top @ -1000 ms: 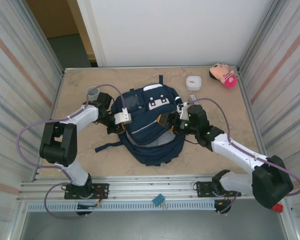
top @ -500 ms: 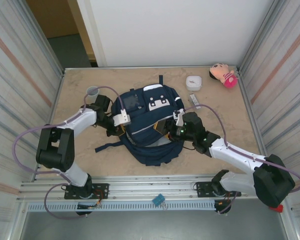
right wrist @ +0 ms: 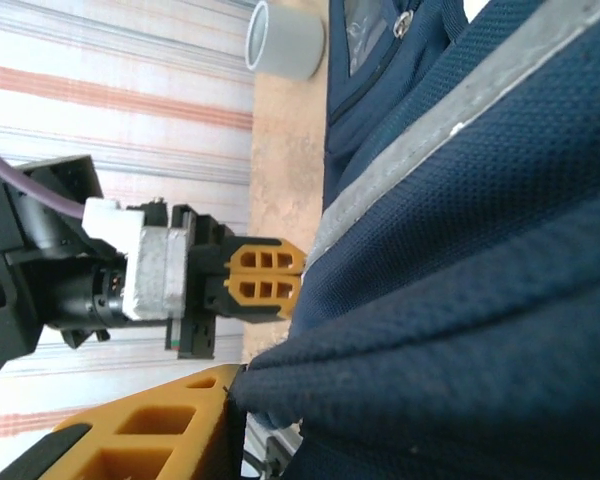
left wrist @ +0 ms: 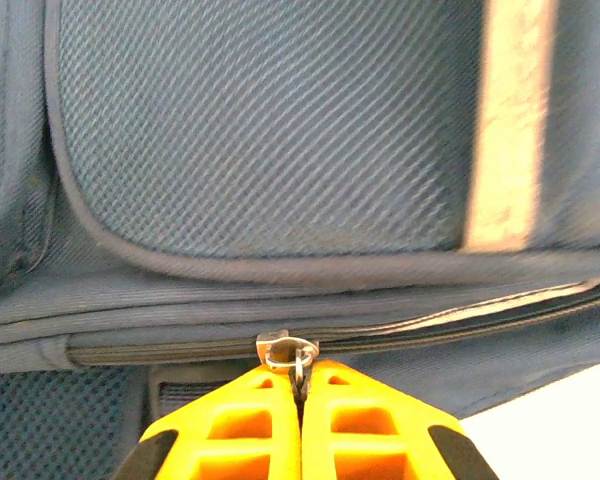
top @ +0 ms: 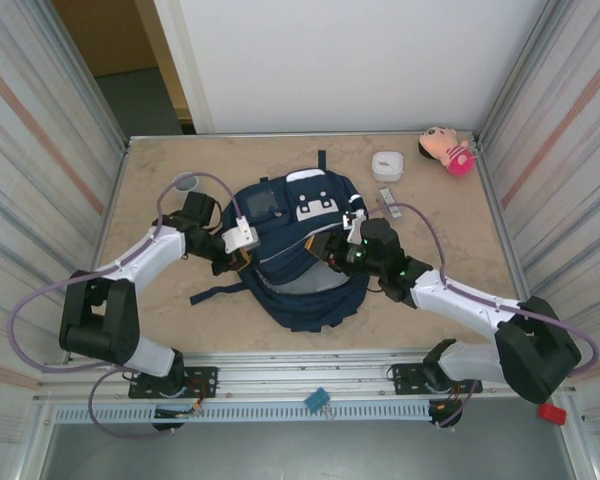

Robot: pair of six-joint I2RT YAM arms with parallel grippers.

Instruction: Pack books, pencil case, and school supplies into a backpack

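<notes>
The navy backpack [top: 295,255] lies in the middle of the table. My left gripper [top: 242,248] is at its left edge, orange fingers [left wrist: 240,425] shut on the small metal zip pull [left wrist: 296,356] of a closed zip line. My right gripper [top: 332,246] rests on the backpack's right side, by the gaping main opening. One orange finger [right wrist: 145,432] shows there, with a fold of backpack fabric [right wrist: 400,370] lying against its pad; the other finger is hidden. A narrow grey-white bar [top: 388,199] lies right of the backpack. The books and the pencil case are out of view.
A grey cup [top: 185,183] stands left of the backpack, close to my left arm. A white rounded box [top: 387,164] and a pink plush toy [top: 446,150] sit at the back right. Striped walls close in both sides. My left gripper [right wrist: 302,283] faces the right wrist camera.
My right gripper has shifted slightly left at the backpack's right side, its jaws narrowing. My left gripper has closed on the zip while its arm has swung outward.
</notes>
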